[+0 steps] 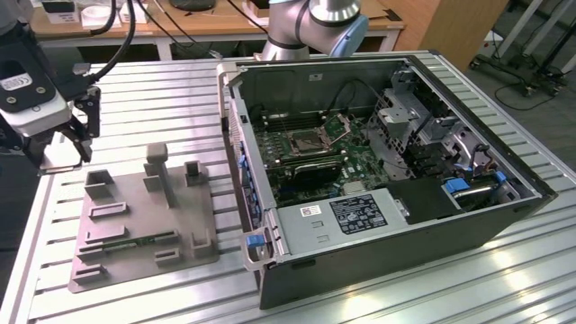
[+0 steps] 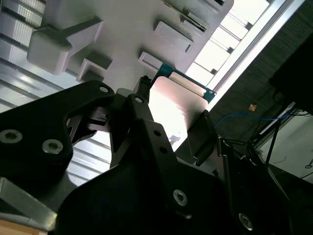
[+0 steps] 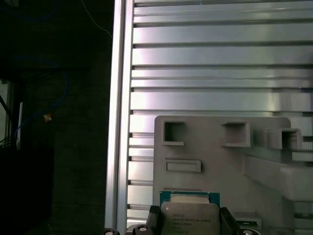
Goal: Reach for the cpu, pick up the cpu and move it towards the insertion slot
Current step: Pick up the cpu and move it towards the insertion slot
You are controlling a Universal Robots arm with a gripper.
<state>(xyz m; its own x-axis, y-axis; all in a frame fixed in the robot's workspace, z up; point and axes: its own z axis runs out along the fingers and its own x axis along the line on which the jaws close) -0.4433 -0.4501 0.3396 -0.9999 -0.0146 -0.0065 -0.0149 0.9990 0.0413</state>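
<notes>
The exterior view looks steeply down from high over the table [image 1: 432,297], tray [image 1: 135,202] at the exterior view's left, case [image 1: 387,250] at its right. Both wrist views sit close behind the gripper [image 2: 173,103], facing down past it; all three share the tray, the wrist pair also the cpu [image 3: 190,220].

The cpu [image 3: 190,219] wore a smooth, pale metal face with a soft sheen. The tray [image 3: 210,147] was matt grey plastic; the tabletop [image 3: 205,58] was ribbed, glossy bare metal.
</notes>
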